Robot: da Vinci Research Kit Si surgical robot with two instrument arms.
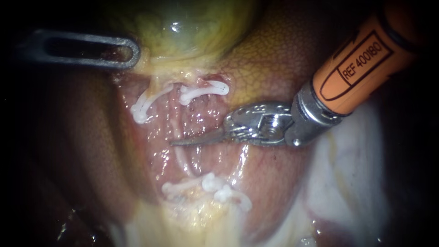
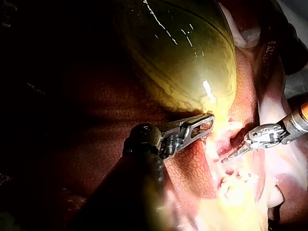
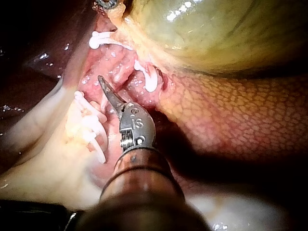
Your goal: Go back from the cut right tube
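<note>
My right instrument (image 1: pixel 183 142), on an orange shaft from the upper right, has its thin blades shut, lying across the raw bed between the clips. On the right tube, one white clip (image 1: pixel 203 90) sits above the blades and two white clips (image 1: pixel 224 190) below, with a gap between the stumps. Further left are another clip (image 1: pixel 141 107) and a thin pale strand (image 1: pixel 182 158). My left instrument (image 1: pixel 130 52) is shut on the lower edge of the yellow-green gallbladder (image 1: pixel 192 27). In the right wrist view the blade tip (image 3: pixel 107 89) points past the clipped stump (image 3: pixel 150 79).
Mottled brown liver (image 1: pixel 270 59) lies beside the gallbladder. Pale whitish tissue (image 1: pixel 347 174) lies under my right instrument's shaft. Yellow fatty tissue (image 1: pixel 196 219) lies below the lower clips. In the left wrist view my right instrument (image 2: pixel 231 156) sits just beyond my left instrument (image 2: pixel 204 124).
</note>
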